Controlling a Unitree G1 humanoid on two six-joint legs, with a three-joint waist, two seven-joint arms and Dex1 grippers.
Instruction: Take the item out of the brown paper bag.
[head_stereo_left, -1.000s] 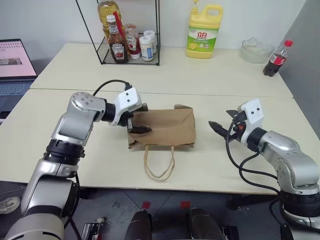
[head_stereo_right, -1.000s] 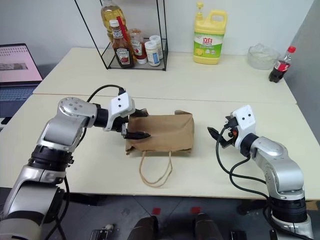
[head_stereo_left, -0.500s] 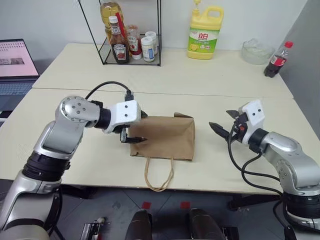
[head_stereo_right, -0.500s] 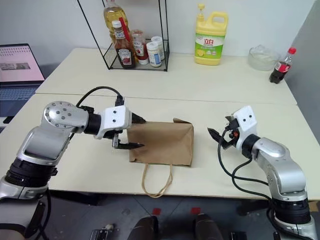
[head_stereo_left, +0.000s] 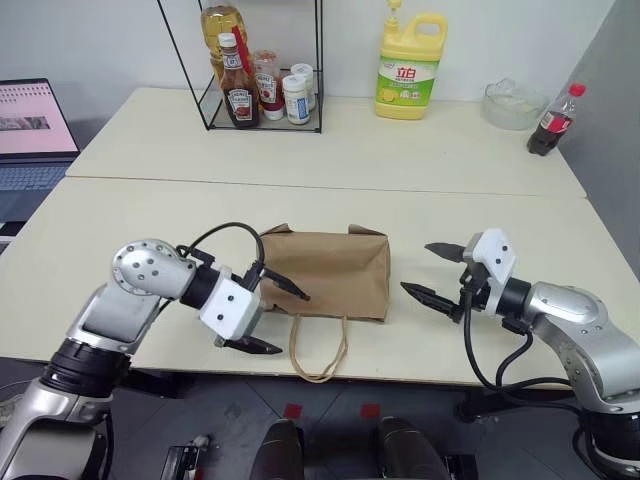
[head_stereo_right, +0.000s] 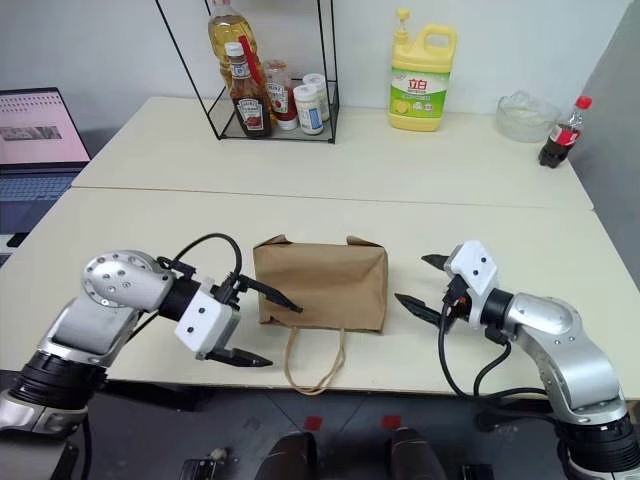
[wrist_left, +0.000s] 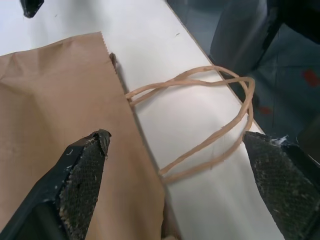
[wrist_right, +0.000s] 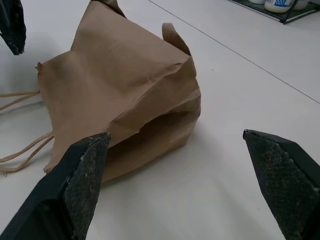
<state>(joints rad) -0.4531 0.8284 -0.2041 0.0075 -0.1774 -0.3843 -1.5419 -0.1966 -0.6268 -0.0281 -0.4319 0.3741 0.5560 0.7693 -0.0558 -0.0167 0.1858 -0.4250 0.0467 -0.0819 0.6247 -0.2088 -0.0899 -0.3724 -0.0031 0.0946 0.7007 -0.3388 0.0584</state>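
Head cameras: I see the creased brown kraft paper bag (head_stereo_left: 328, 272) lying flat on the cream tabletop (head_stereo_left: 330, 150), its two thin tan loop handles (head_stereo_left: 319, 350) trailing toward the near edge. My left gripper (head_stereo_left: 268, 318) sits just beside the bag's left edge, jaws spread wide and holding nothing — one finger reaches over the bag's lower left corner, the other hangs over the tabletop, short of the near edge. My right gripper (head_stereo_left: 432, 270) is near the bag's right side, apart from it, also released and empty.

Left wrist camera: between my open fingers (wrist_left: 80, 175) I see the bag's mouth edge and the handle loops lying on the table. No contact with the paper is visible here.

Right wrist camera: ahead of the spread fingers (wrist_right: 82, 170) the bag shows a folded, slightly gaping side. I cannot tell whether that gap reaches the interior, and no contents are visible through it.

Progress: the item — the small orange-drink bottle — is not to be seen on the table around either gripper, so I judge it is inside the bag. Extraction has not begun. Remaining steps, as I judge them: pin or lift the bag with one gripper, open the mouth, reach in, grasp the bottle, withdraw it.
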